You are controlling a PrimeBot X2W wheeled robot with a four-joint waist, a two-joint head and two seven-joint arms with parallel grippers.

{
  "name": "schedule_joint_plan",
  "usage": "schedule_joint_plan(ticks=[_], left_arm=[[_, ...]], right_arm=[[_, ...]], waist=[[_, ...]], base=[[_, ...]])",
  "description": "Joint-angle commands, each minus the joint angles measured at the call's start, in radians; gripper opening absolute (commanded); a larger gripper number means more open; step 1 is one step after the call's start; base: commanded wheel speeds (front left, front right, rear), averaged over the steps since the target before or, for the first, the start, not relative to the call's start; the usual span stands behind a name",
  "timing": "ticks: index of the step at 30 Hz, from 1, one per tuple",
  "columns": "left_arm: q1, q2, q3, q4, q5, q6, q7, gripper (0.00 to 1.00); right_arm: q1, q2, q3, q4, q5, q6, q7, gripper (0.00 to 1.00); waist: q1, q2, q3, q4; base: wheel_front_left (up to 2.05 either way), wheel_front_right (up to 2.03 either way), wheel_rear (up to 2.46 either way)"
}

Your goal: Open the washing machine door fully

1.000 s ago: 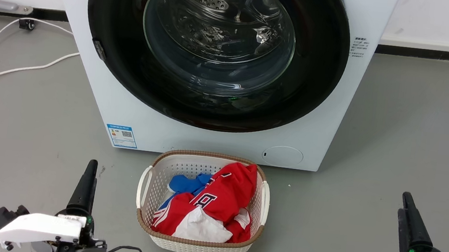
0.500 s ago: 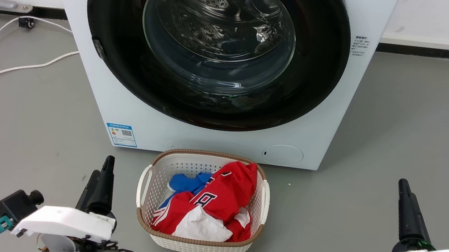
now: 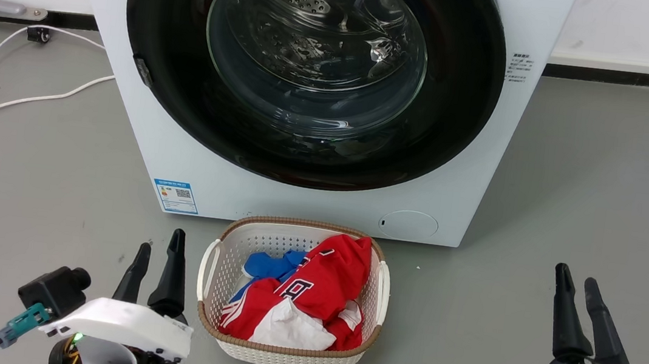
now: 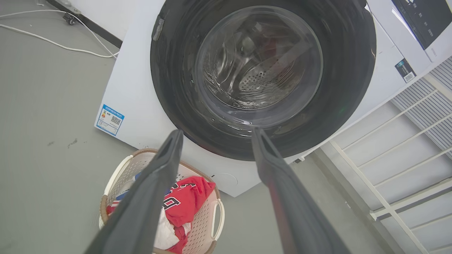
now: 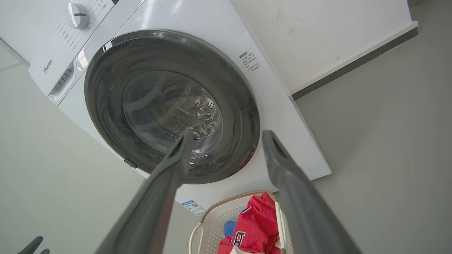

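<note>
Straight ahead of you in the head view, the washing machine door [image 3: 313, 65] sits closed, flat against the front of the white washing machine [image 3: 309, 205], its face upright and turned toward you. A basket [image 3: 208, 266] of red and blue clothes [image 3: 318, 291] stands on the floor [image 3: 27, 160] just before the machine, between your two arms. The left gripper [image 3: 160, 241] hangs low at the basket's left with its jaws apart and empty. The right gripper [image 3: 576, 275] hangs farther out on the other side, jaws likewise apart and empty. Both point toward the door, which lies ahead of them and well apart, past the basket.

In the left wrist view, the left gripper [image 4: 216, 131] frames the lower rim of the door [image 4: 169, 88] between its spread jaws. A small grey tab [image 4: 158, 28] sits on the rim at that view's upper left.

In the right wrist view, the right gripper [image 5: 226, 131] looks across at the door [image 5: 102, 106] from the right, and the same tab [image 5: 130, 163] shows on the lower rim.

If that tab marks the side you pull from, your left arm is the nearer one; the tab sits up and slightly outboard of its jaws. Nothing of the task is done yet.
</note>
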Motion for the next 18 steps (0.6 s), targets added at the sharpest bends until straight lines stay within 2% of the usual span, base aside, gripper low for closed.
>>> schedule_joint_plan(ticks=[1, 18], left_arm=[[-0.003, 0.012, -0.012, -0.02, 0.033, 0.008, -0.012, 1.0], [0.011, 0.054, -0.105, -0.05, 0.219, 0.056, -0.063, 1.0]], right_arm=[[0.0, -0.002, 0.002, -0.017, -0.04, 0.002, -0.011, 1.0], [0.036, -0.002, 0.011, -0.037, -0.237, 0.002, -0.061, 1.0]], waist=[[0.0, 0.0, 0.0, 0.0], [0.0, 0.0, -0.005, 0.002]], base=[[0.0, 0.0, 0.0], [0.0, 0.0, 0.0]])
